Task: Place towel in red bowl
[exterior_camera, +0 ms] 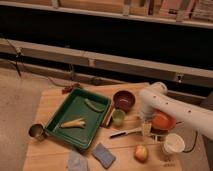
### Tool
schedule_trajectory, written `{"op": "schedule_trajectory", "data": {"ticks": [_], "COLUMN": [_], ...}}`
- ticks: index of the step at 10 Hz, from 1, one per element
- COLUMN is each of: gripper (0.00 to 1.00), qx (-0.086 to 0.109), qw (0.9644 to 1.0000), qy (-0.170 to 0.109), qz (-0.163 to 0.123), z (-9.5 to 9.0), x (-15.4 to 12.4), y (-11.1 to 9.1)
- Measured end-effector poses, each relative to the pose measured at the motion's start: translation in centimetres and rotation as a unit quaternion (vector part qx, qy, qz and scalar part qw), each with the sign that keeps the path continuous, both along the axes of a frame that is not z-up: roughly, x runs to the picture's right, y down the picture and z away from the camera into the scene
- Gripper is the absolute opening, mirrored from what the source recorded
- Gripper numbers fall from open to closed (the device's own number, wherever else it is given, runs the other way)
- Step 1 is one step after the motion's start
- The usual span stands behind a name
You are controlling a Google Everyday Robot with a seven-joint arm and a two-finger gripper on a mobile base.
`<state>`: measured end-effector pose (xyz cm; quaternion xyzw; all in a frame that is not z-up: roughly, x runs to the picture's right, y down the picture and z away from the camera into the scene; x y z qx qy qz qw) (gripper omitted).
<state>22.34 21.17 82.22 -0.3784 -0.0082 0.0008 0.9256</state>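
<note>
The towel (pixel 77 161), a crumpled grey-blue cloth, lies at the table's front edge, left of a blue sponge (pixel 103 154). The dark red bowl (pixel 123 99) stands empty behind the table's middle, just right of the green tray (pixel 56 122). My white arm reaches in from the right and bends down. My gripper (pixel 146 129) points down at the tabletop right of centre, between the red bowl and an orange bowl (pixel 163 120), far from the towel. It looks open, with nothing held.
The green tray holds a banana and a green vegetable. A green cup (pixel 118 117), a black utensil (pixel 122 133), an apple (pixel 141 152), a white cup (pixel 173 144) and a metal cup (pixel 36 131) also stand on the wooden table (pixel 52 100).
</note>
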Motion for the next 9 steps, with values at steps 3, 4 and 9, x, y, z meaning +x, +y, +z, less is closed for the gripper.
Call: {"op": "schedule_trajectory", "data": {"ticks": [3, 4, 9], "gripper": [0.63, 0.53, 0.05], "qx": [-0.004, -0.006, -0.01], "qw": [1.0, 0.9999, 0.9998], "qy": [-0.002, -0.003, 0.0], "qz": [-0.007, -0.009, -0.017], "z": [0.32, 0.41, 0.5], "x": [-0.03, -0.11, -0.02], "y": [0.03, 0.03, 0.02]}}
